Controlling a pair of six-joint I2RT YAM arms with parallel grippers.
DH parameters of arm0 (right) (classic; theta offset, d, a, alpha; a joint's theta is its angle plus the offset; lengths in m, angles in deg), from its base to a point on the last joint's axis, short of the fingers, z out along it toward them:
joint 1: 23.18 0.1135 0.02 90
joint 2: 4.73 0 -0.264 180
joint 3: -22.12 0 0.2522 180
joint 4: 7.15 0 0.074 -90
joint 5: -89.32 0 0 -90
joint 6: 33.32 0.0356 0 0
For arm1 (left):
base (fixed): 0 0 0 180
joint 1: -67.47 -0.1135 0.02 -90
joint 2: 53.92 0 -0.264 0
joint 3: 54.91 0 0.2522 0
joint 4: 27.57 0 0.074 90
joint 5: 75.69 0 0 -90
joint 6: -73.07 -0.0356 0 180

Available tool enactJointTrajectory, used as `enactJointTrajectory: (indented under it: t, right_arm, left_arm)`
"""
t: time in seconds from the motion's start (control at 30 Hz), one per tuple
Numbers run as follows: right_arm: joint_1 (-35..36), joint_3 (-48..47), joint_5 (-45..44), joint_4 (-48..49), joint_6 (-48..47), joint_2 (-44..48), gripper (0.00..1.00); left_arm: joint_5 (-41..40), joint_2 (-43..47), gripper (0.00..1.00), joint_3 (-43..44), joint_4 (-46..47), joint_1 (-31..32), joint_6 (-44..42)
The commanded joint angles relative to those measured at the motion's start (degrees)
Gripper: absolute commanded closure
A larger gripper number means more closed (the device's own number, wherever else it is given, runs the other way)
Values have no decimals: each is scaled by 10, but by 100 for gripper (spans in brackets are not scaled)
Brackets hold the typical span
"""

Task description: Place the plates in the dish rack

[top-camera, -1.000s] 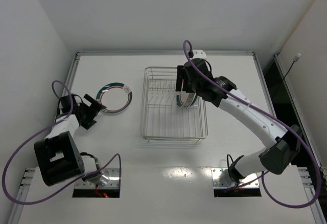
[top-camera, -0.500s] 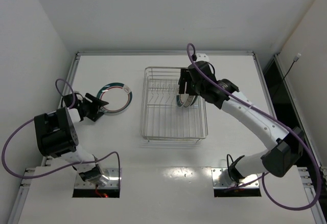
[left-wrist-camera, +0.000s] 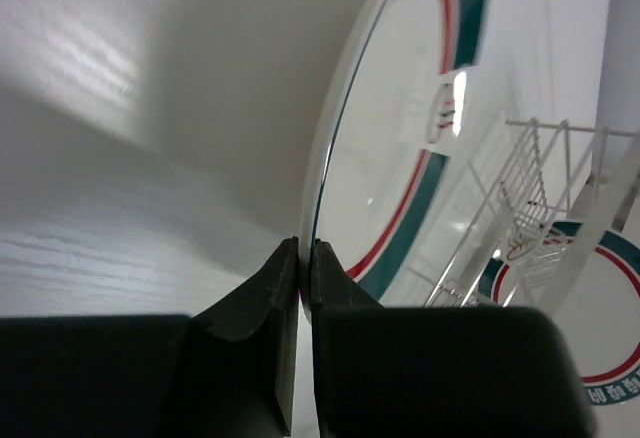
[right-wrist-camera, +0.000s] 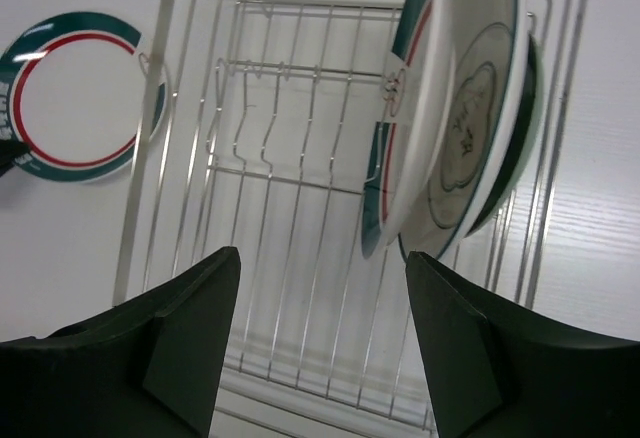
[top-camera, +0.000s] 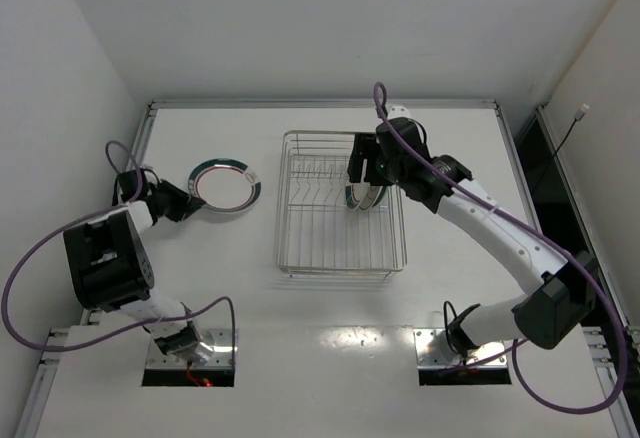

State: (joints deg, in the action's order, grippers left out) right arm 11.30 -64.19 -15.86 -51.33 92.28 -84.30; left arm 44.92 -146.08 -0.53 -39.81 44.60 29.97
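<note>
Left gripper is clamped on the left rim of the one banded plate outside the dish rack, on the table to the rack's left; right gripper hangs with jaws apart over three plates standing upright at the rack's right side; step in hand, as judged: pickup of the final plate; the next move calls for lifting, tilting upright and seating between free tines; surface white, walls plain white.

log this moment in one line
left gripper: shut on banded plate rim | right gripper: open above dish rack | racked plates: three upright
</note>
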Motion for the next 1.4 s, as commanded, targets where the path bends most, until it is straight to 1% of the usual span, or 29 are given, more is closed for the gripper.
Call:
enactJointTrajectory:
  t: [0.0,0.03,0.1,0.13,0.17,0.2,0.23,0.27,0.33,0.37,0.4,0.43,0.47,0.5,0.53,0.6,0.63,0.67,0.7,0.77,0.9,1.07,1.17,1.23,1.27,1.3,1.33,1.37]
  right_arm:
    - [-5,5,69,55,-6,5,35]
    - [-10,5,83,61,-6,-1,35]
    - [-10,10,132,89,-6,-13,35]
    - [-10,25,152,103,-6,-13,35]
    - [-17,25,198,117,-6,-19,35]
    - [-17,34,220,141,-6,-19,35]
    - [-22,39,245,154,-6,-26,35]
    - [-27,39,297,165,-6,-36,35]
    - [-33,39,348,193,-6,-58,35]
    - [-38,39,397,205,0,-66,34]
    - [-38,45,417,233,6,-73,34]
    - [-43,54,450,248,22,-84,34]
    - [-43,67,473,281,40,-84,33]
    - [-43,73,473,296,40,-92,33]
    - [-43,79,480,308,60,-92,29]
    - [-49,87,487,331,67,-98,25]
    - [-49,94,487,345,73,-104,21]
    - [-49,94,487,345,73,-104,20]
    - [-49,94,487,355,73,-110,20]
    - [-49,99,493,374,73,-124,20]
    - [-49,99,506,405,78,-146,20]
    - [-43,71,523,482,113,-189,21]
    - [-43,39,528,500,134,-225,26]
    - [-43,16,544,511,152,-252,39]
    - [-43,8,550,523,160,-259,48]
    - [-43,3,557,523,171,-264,69]
    - [-43,3,557,529,171,-264,79]
    - [-43,3,557,529,177,-264,85]
  left_arm:
    - [-33,75,100,75,-52,-7,-44]
    - [-33,87,100,84,-68,-7,-58]
    - [-10,129,100,69,-55,-7,-58]
    - [8,145,100,48,-30,-7,-31]
    - [43,162,100,27,36,-7,-17]
    - [55,178,100,8,65,-12,-9]
    - [62,201,100,-18,84,-12,-9]
    - [74,208,100,-26,105,-12,-14]
    - [100,208,100,-52,131,-12,-15]
    - [119,208,100,-68,197,-12,15]
    - [162,208,100,-85,243,-12,39]
    - [181,203,100,-114,332,-12,92]
    - [219,190,100,-123,369,-12,115]
    - [232,182,100,-123,396,-12,132]
    - [241,175,100,-128,417,-5,145]
    - [257,165,100,-128,453,12,169]
    - [264,153,100,-128,465,12,177]
    - [272,146,100,-135,482,18,204]
    - [279,141,100,-141,528,18,221]
    - [287,132,100,-152,562,18,246]
    - [300,111,100,-146,573,40,252]
    - [312,111,100,-146,578,61,257]
    - [323,111,100,-140,583,78,257]
    - [323,111,100,-134,583,87,257]
    - [329,111,100,-134,583,95,257]
    - [329,111,100,-134,583,95,257]
    - [329,111,100,-134,583,101,257]
    - [329,111,100,-134,583,101,257]
